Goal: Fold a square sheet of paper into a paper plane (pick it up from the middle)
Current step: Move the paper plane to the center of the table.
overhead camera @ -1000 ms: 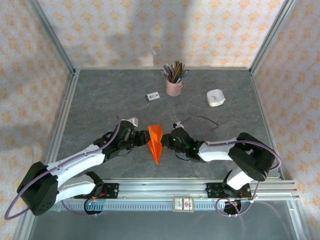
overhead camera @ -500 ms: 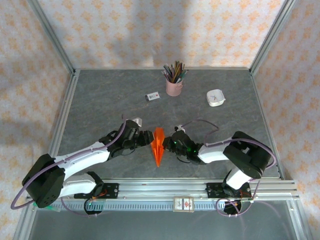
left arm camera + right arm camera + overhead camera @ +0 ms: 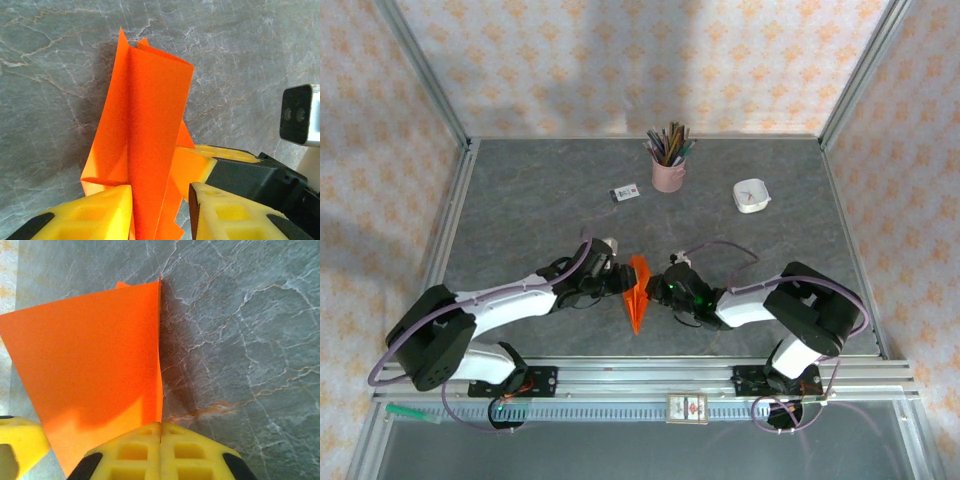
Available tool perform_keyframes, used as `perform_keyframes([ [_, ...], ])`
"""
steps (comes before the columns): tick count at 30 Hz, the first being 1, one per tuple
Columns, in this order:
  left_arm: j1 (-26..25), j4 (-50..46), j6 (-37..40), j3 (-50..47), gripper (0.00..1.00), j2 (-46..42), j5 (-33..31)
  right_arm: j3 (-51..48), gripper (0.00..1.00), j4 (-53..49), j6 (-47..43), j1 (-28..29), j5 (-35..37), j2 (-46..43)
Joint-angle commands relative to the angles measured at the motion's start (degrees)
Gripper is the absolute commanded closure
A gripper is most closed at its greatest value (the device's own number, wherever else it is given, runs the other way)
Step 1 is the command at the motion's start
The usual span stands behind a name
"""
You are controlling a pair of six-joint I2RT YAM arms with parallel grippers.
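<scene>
Standing on edge at the near middle of the table (image 3: 520,200), the paper plane (image 3: 637,292) looks narrower than a second ago. My right gripper (image 3: 658,290) stays pinched on it. My left gripper (image 3: 617,280) has moved in, jaws apart, straddling the folds.

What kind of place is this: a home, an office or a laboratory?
Probably a laboratory robot cell: the left arm and right arm are bolted to an aluminium rail, patterned panels enclose the grey table, and a pencil cup stands at the back.
</scene>
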Motion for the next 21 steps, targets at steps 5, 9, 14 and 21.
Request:
perform_keyframes([
  [5,-1.10,0.55,2.39,4.25,0.62,4.83,-0.51,-0.60,1.00,2.44,0.81,-0.36,0.91,1.35],
  [9,-1.45,-2.97,3.08,7.10,0.72,8.89,-3.74,-0.56,1.00,2.91,0.94,-0.35,0.78,1.64],
  [14,-2.01,-5.48,3.40,9.70,0.79,12.67,-8.44,-0.59,0.94,3.02,0.95,-0.37,1.05,1.31],
  [21,-1.94,-8.72,5.20,14.76,0.94,16.35,-13.40,-1.79,0.82,0.91,-1.11,-1.24,1.38,-2.62],
])
